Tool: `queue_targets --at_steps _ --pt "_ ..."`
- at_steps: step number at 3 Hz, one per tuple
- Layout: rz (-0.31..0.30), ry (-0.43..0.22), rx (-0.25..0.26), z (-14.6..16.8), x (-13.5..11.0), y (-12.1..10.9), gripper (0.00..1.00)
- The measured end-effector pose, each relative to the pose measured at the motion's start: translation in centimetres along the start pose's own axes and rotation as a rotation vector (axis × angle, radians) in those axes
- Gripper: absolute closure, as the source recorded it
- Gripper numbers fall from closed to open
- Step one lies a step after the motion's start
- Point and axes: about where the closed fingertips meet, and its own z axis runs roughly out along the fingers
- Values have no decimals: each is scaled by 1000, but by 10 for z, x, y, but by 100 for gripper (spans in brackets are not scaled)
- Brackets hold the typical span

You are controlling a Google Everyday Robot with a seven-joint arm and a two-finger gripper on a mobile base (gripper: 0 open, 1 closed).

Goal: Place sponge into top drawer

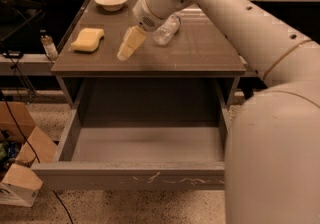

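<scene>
The gripper [123,54] hangs over the front left part of the table [200,55], tilted down and leftward; whether it is open or closed I cannot tell, though nothing shows in its grasp. The sponge [88,39] lies flat on the tabletop near its left, not touching it. Below the gripper the top drawer [130,175] stands pulled out (pale scratches on its front). A clear bottle [166,29] lies just right of the gripper
</scene>
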Motion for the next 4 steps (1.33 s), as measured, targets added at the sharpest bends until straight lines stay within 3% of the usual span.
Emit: queue_targets --at_steps 1,2,3,4 --pt "-16 -22 -45 33 -13 -9 0" --pt "-16 -28 -41 33 -15 -13 0" --pt "-3 -9 -69 45 -13 -8 0" --pt "-40 -44 -101 76 -36 -1 0"
